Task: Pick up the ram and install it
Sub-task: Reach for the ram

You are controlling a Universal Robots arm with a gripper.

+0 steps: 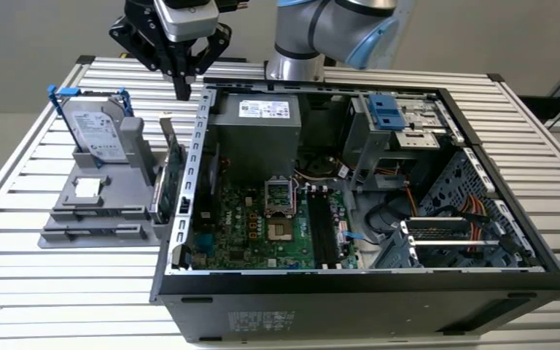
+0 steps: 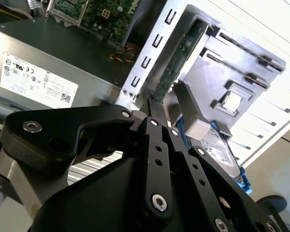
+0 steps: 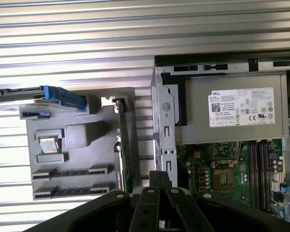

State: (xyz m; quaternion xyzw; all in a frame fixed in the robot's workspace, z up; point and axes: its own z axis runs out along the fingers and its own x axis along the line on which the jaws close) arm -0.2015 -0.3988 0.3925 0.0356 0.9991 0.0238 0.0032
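Hovering above the case wall (image 1: 192,164), tool (image 1: 183,91) closed.

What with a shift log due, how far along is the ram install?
Nothing looks done: the motherboard's black slots look unfilled. In hand: nothing; the gripper hangs above the gray holder beside the case, fingers shut. Left: pickup and seating.

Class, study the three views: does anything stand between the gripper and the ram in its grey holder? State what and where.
Nothing visible does. The gripper hangs above the grey holder, and only air separates it from the ram, standing on edge. The case wall stands close beside the ram, not over it.
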